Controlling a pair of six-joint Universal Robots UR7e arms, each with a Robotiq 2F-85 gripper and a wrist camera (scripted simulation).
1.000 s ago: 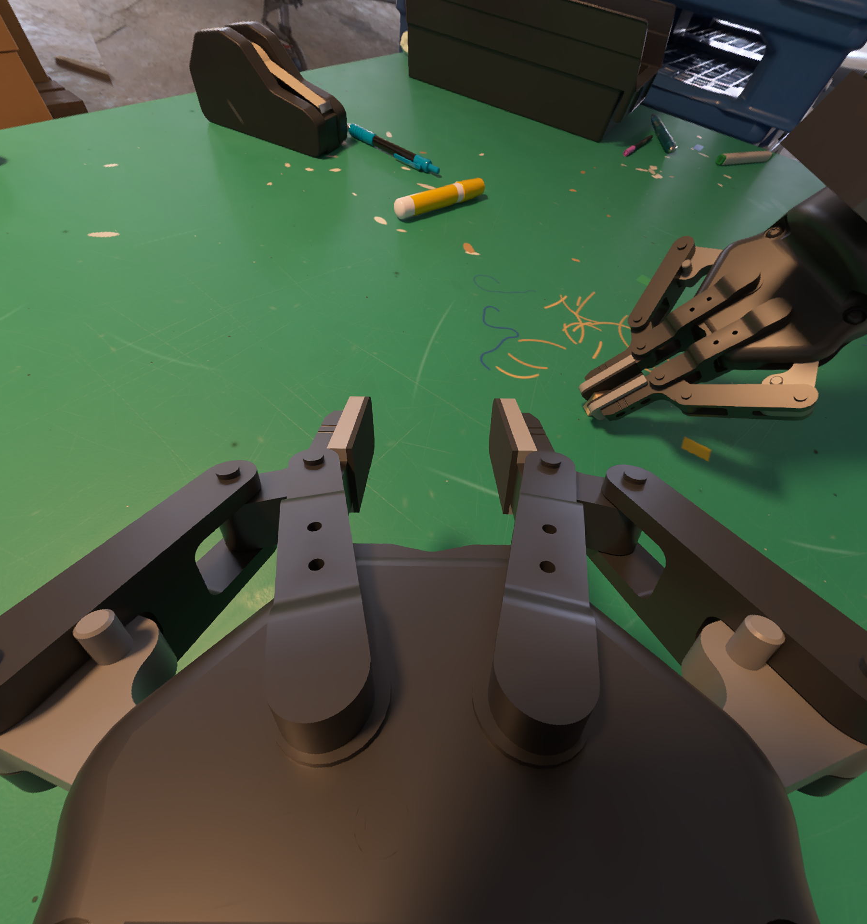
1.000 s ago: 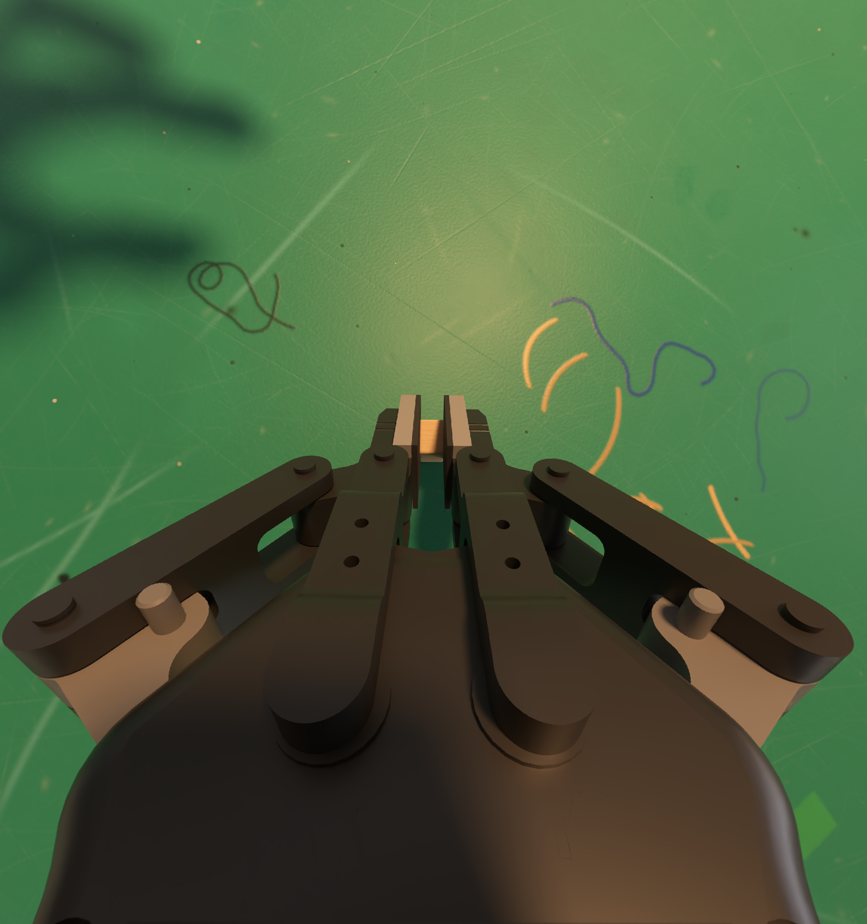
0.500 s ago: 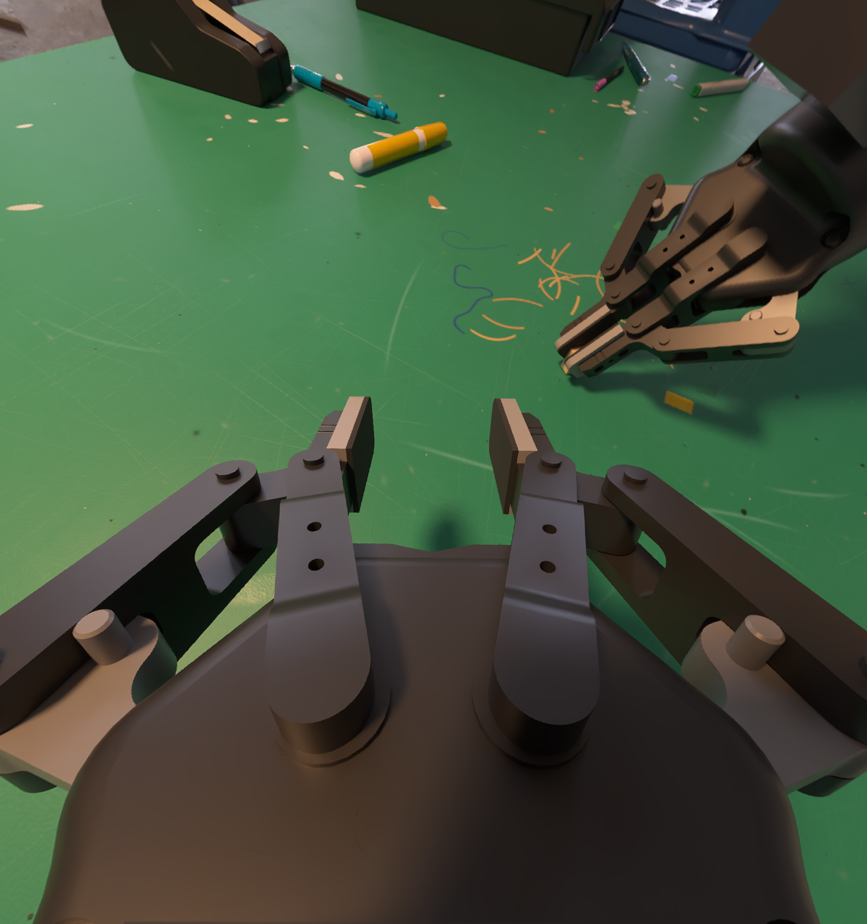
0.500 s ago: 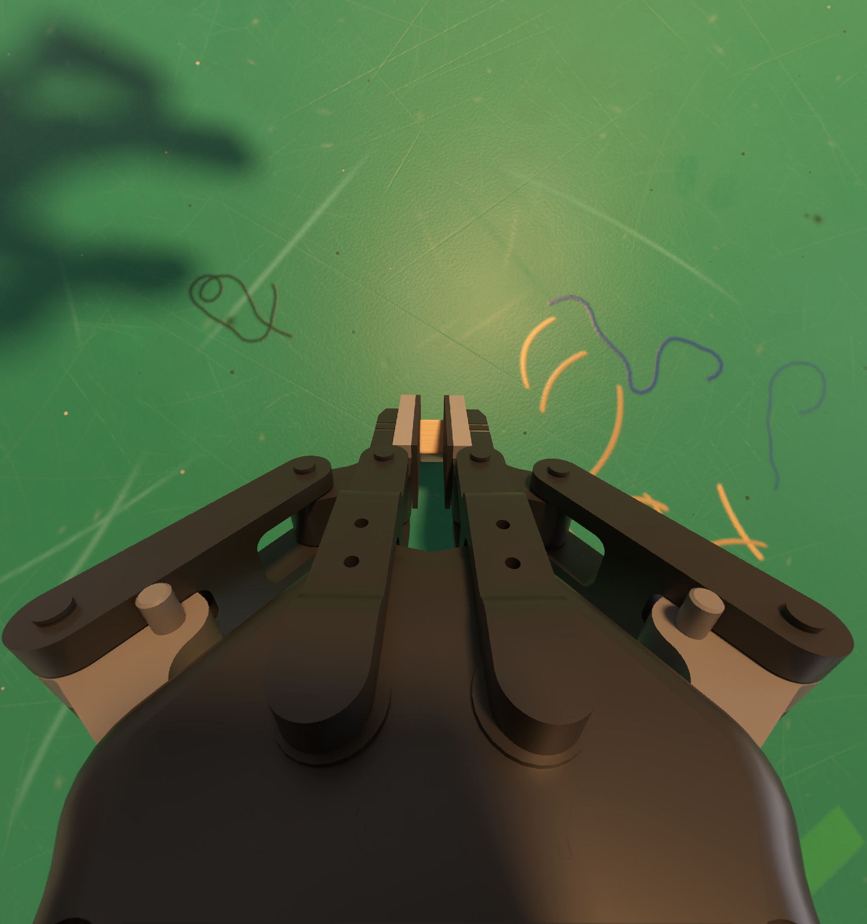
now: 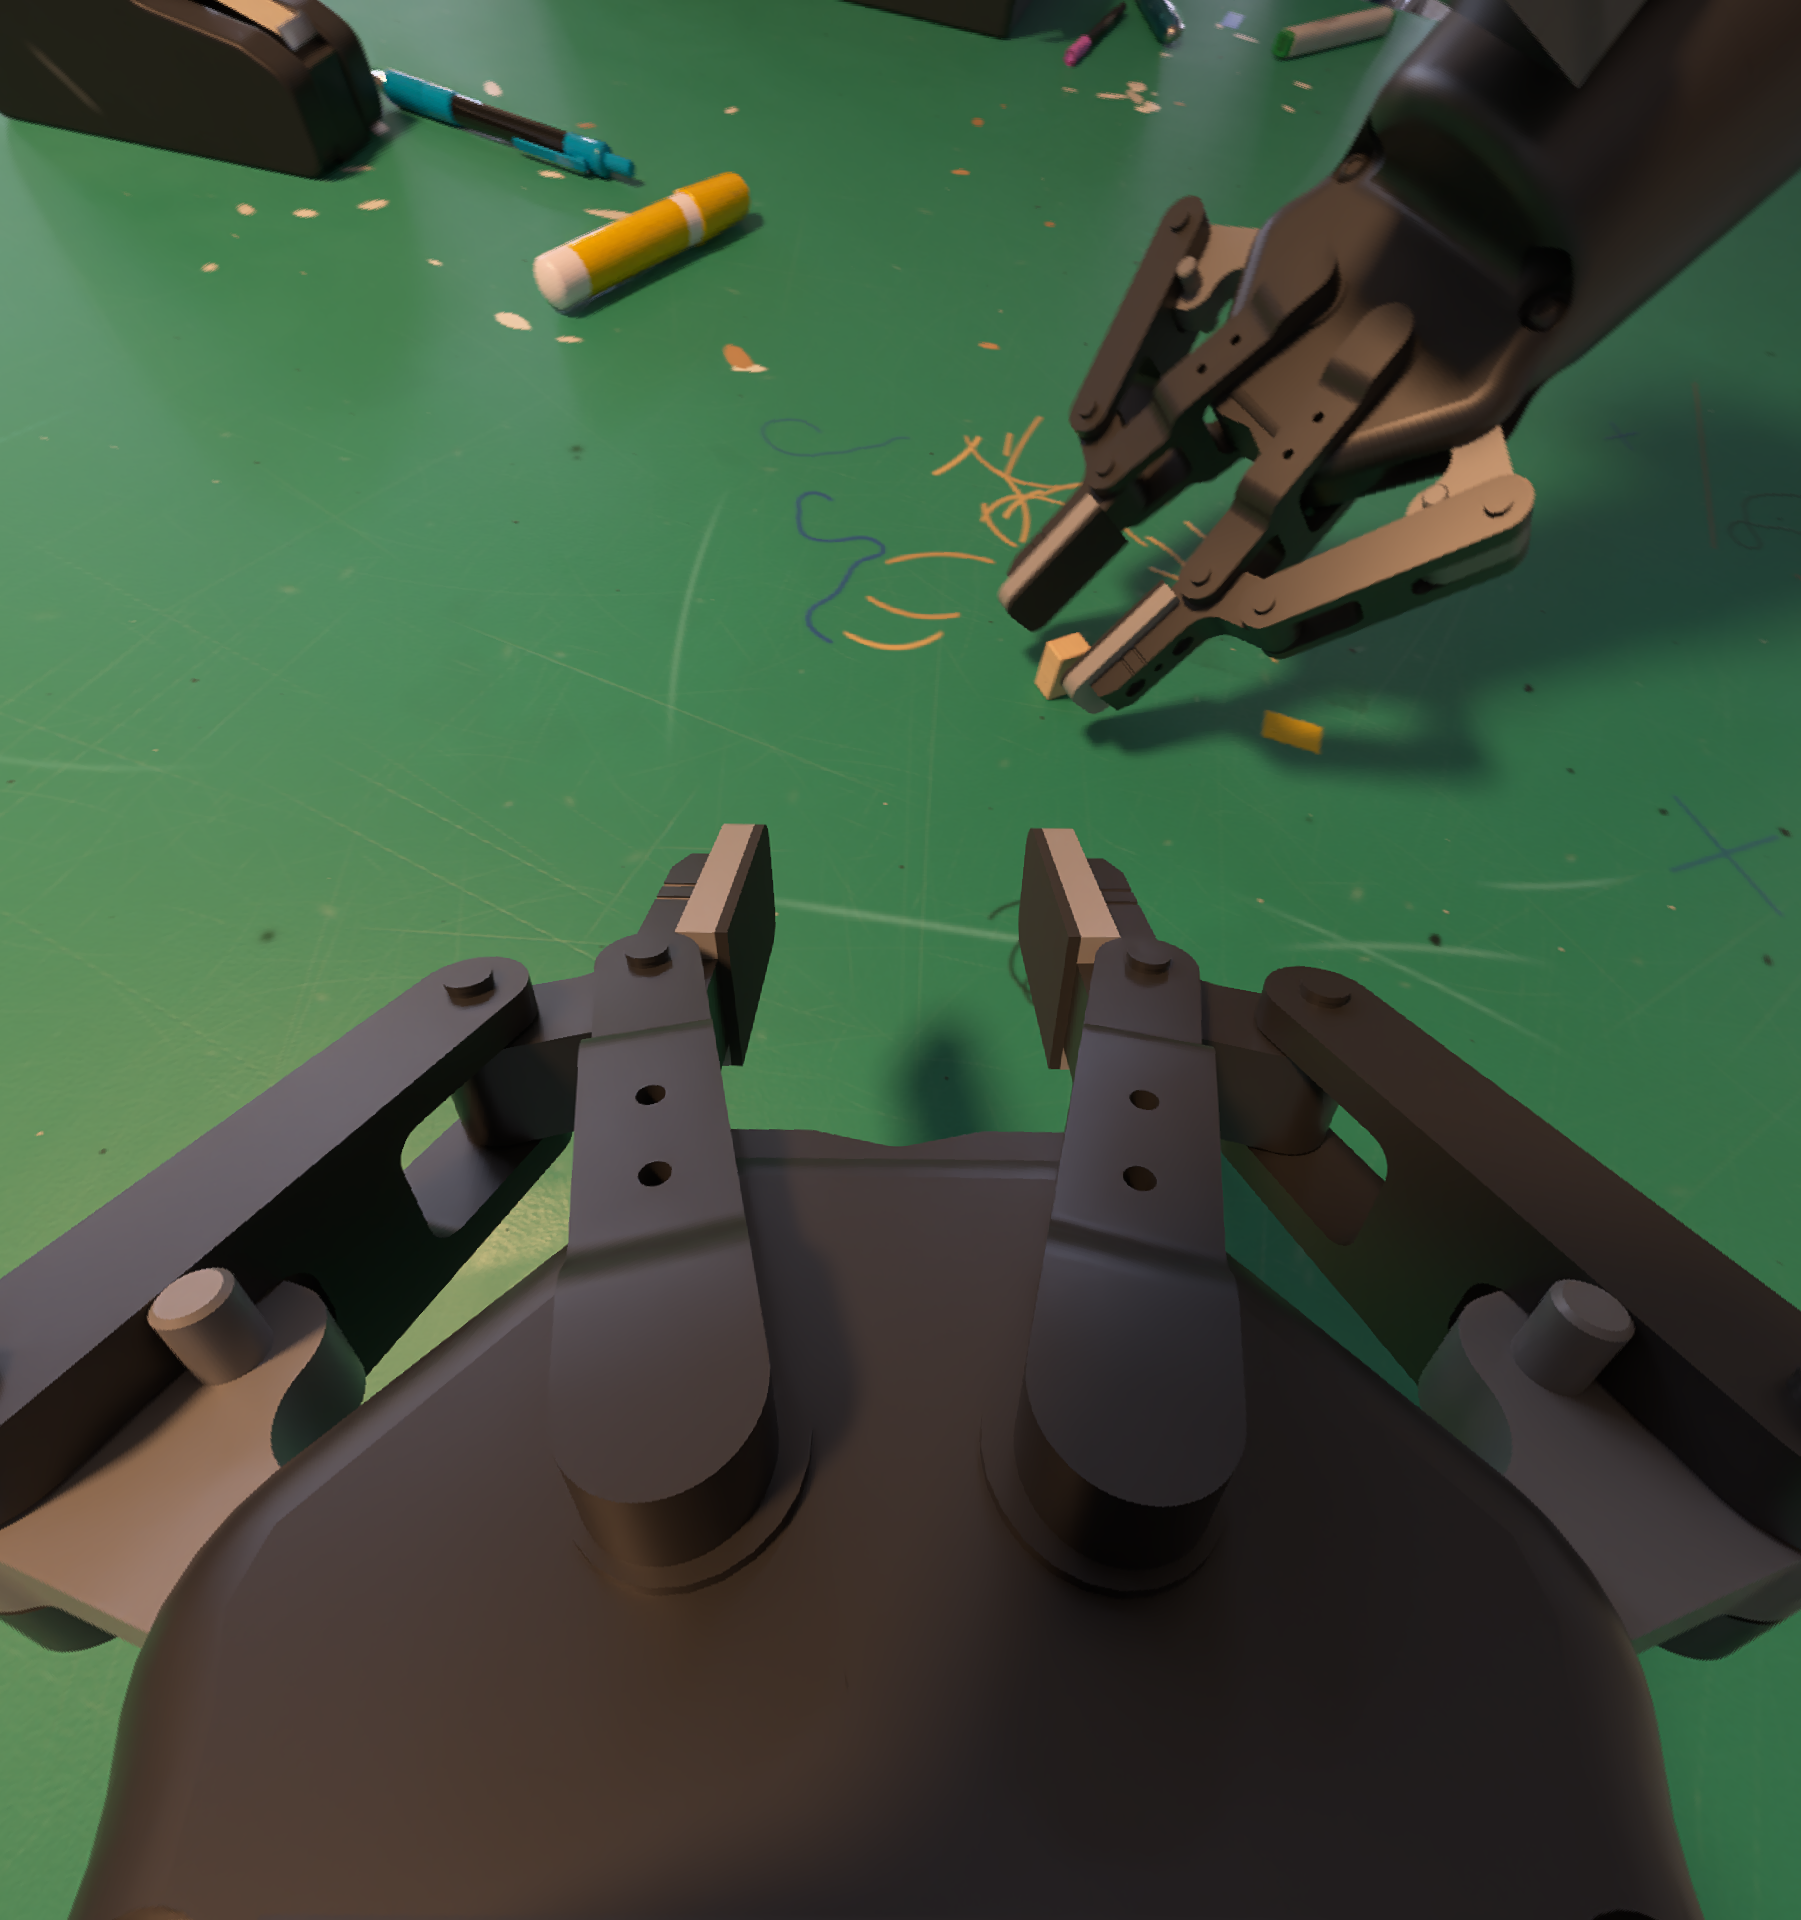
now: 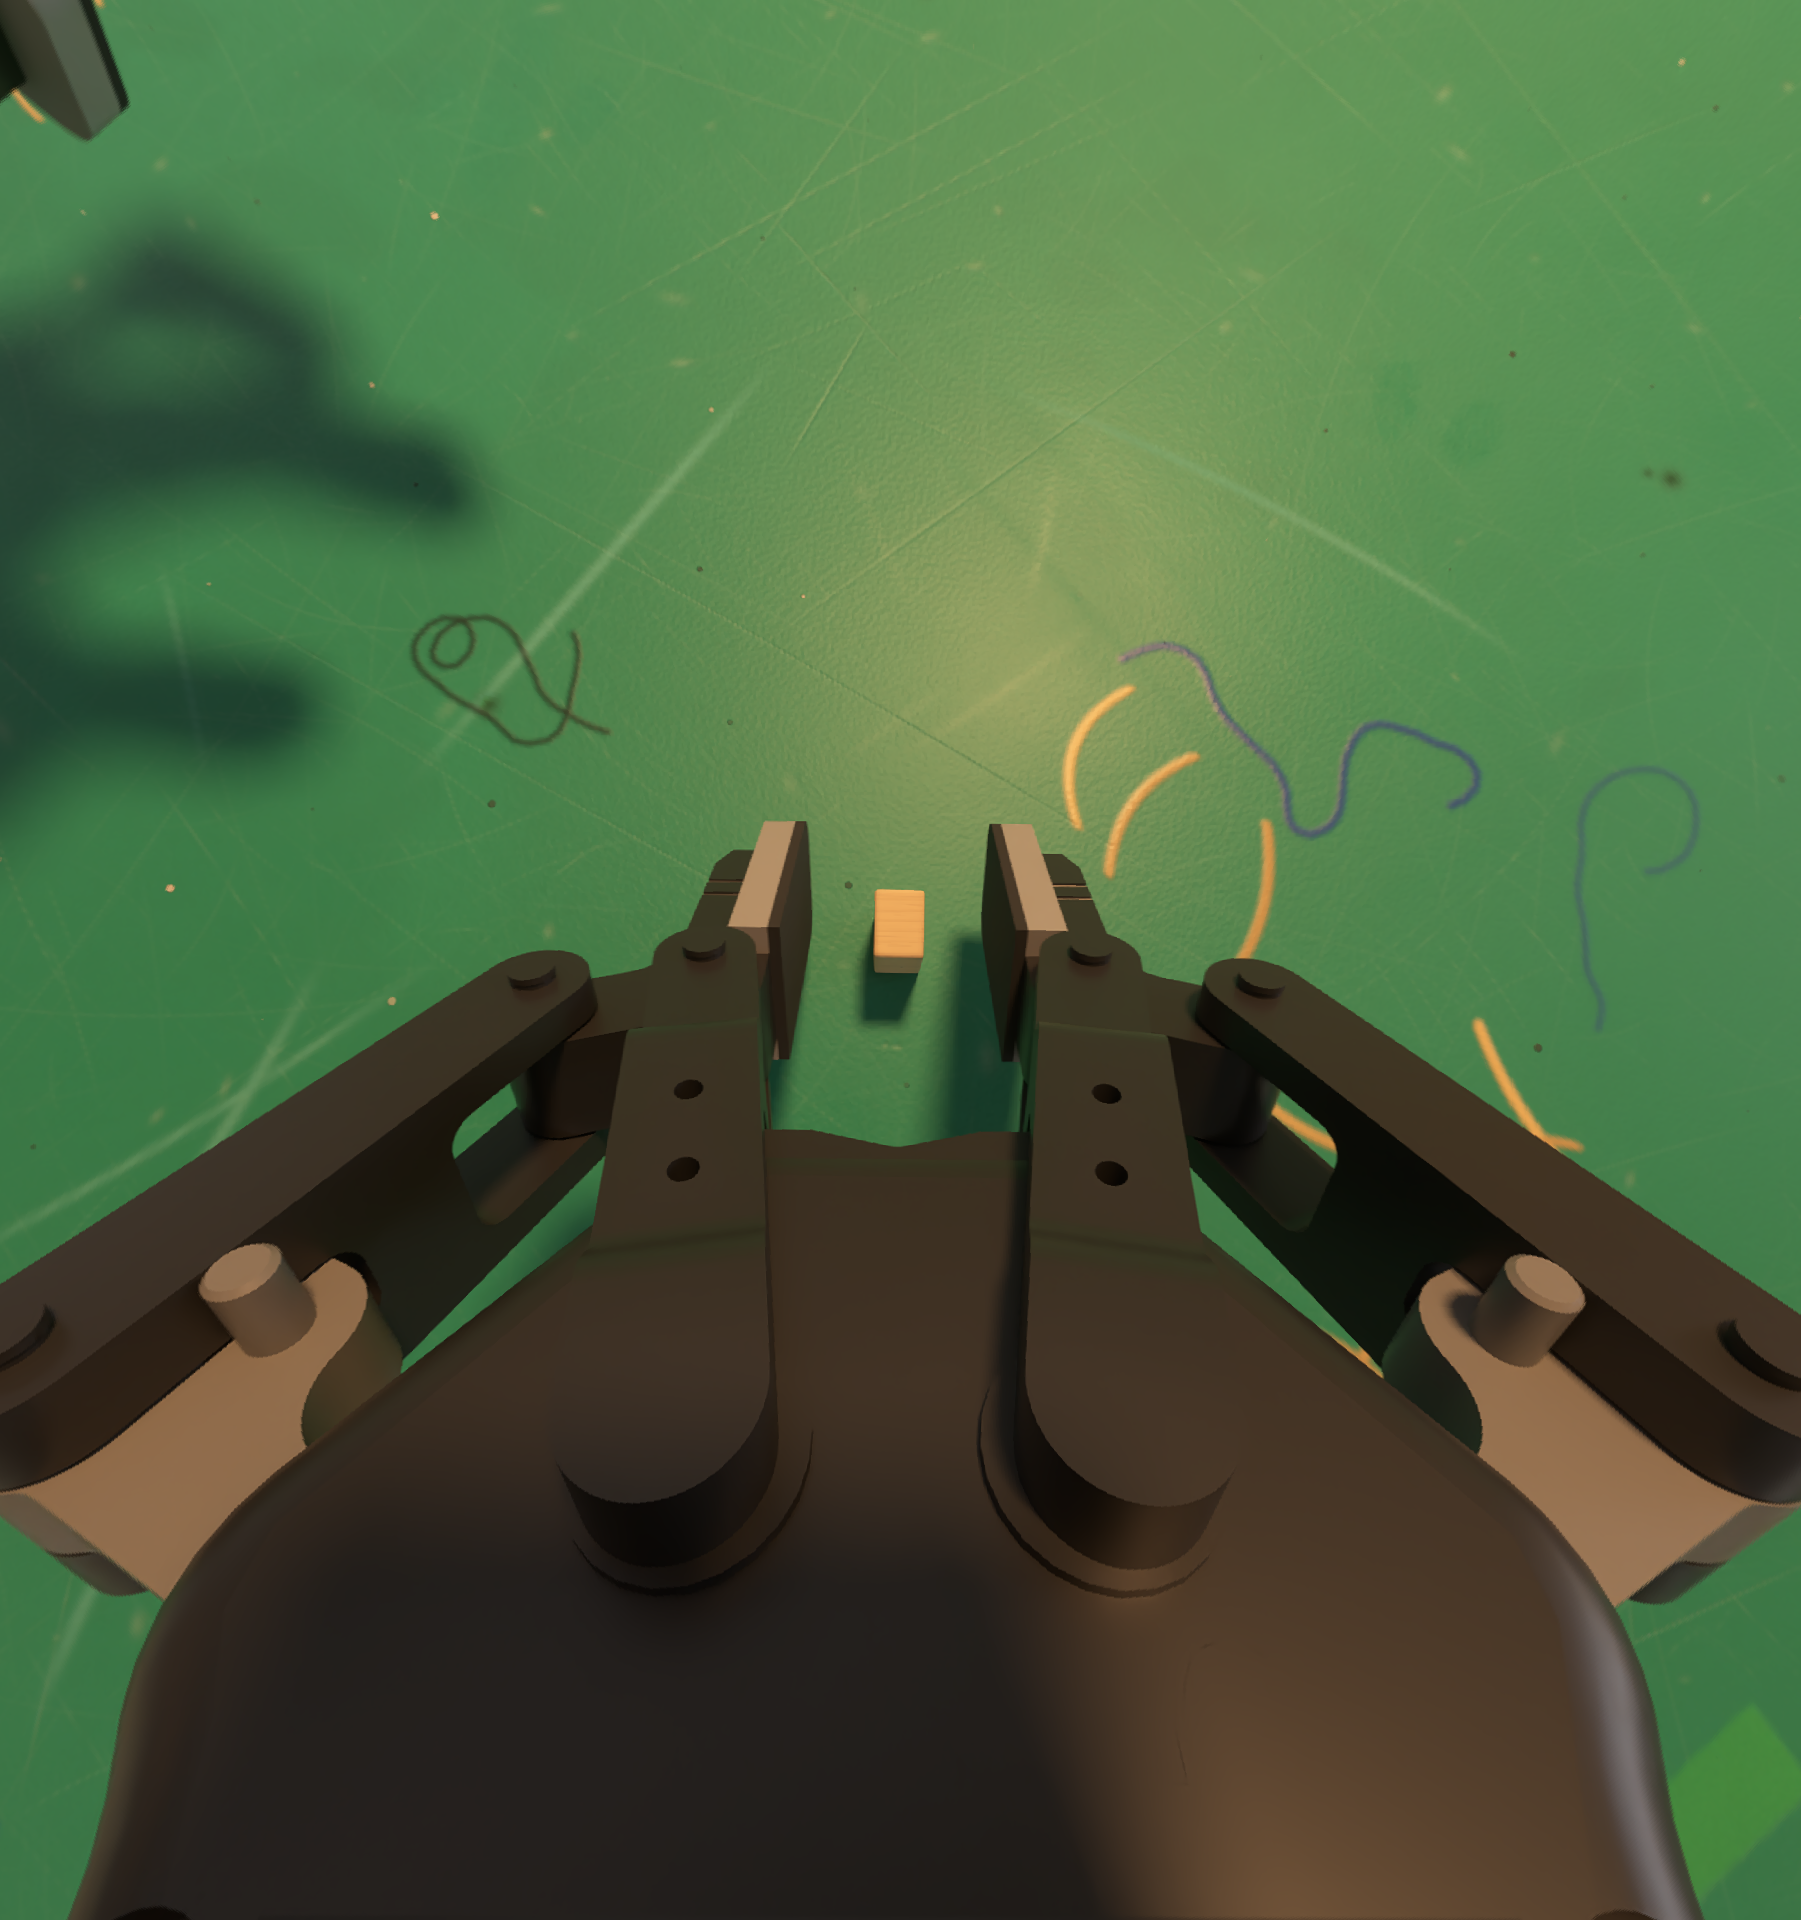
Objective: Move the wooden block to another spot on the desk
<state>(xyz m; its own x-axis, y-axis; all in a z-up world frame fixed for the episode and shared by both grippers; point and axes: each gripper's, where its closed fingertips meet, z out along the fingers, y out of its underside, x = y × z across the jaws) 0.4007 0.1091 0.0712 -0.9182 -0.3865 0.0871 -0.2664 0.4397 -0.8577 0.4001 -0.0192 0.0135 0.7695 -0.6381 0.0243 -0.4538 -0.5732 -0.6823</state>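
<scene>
A small light wooden block (image 6: 898, 928) rests on the green desk (image 6: 979, 416) between the tips of my right gripper (image 6: 896, 883), which is open and not touching it. In the left wrist view the same block (image 5: 1060, 663) lies on the desk by the lower fingertip of the right gripper (image 5: 1067, 623), which reaches in from the upper right. My left gripper (image 5: 896, 894) is open and empty above bare desk, nearer than the block.
A yellow marker (image 5: 641, 241), a teal pen (image 5: 506, 125) and a dark tape dispenser (image 5: 169, 73) lie at the far left. A small orange scrap (image 5: 1291, 730) lies near the block. Orange and blue scribbles (image 5: 906, 561) mark the desk.
My right gripper has opened and let go of the wooden block, which now rests on the desk. The left wrist view has shifted, with far objects moving up out of view.
</scene>
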